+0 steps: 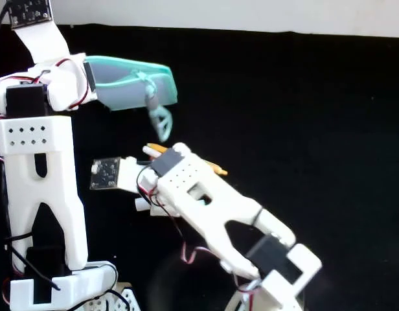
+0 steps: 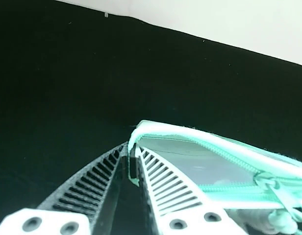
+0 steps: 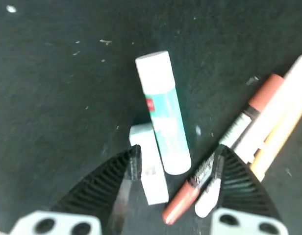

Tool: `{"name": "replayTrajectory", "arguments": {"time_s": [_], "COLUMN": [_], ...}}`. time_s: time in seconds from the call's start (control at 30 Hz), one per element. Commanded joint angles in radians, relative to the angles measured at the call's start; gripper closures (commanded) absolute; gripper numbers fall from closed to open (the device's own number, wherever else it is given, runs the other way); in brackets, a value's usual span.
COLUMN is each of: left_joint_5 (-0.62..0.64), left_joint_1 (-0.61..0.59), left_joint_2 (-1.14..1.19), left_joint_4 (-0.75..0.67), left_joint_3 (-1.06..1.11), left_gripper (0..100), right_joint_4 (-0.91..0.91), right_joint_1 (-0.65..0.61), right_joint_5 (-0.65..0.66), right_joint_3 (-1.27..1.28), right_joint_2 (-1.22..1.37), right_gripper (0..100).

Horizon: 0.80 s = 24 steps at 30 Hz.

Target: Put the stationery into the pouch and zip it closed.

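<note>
Two sets of jaws on the job, and I'd judge it barely started: stationery lies out on the table (image 3: 53, 73), the zip is open, and nothing I can see is packed. Left gripper (image 2: 131, 152) is clenched on the rim of the pouch (image 2: 200, 166), holding it up with its mouth gaping and the zip pull (image 2: 268, 181) dangling. Right gripper (image 3: 178, 154) is spread wide and empty, poised over the eraser (image 3: 150, 171) and glue stick (image 3: 163, 112), which lie side by side. Pens (image 3: 268, 122) run under one finger. Filling and zipping are all to come.
</note>
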Motion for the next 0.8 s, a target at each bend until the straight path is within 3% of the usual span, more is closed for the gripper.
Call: {"name": "replayTrajectory", "arguments": {"time_s": [0.0, 0.53, 0.7, 0.77], "left_joint_5": [-0.011, -0.011, -0.011, -0.011], "left_joint_1": [0.005, 0.005, 0.005, 0.005], "left_joint_2": [0.013, 0.013, 0.013, 0.013], "left_joint_4": [0.025, 0.023, 0.023, 0.023], "left_joint_3": [0.002, 0.008, 0.008, 0.008], "left_gripper": [99, 99, 99, 99], "right_joint_4": [-0.073, -0.156, -0.148, -0.148], "right_joint_1": [-0.021, -0.102, -0.096, -0.096], "right_joint_5": [0.009, 0.017, 0.008, -0.014], "right_joint_3": [-0.004, -0.018, -0.093, -0.111], "right_joint_2": [0.045, 0.157, 0.205, 0.217], "right_gripper": [75.7, 76.3, 97.4, 98.4]}}
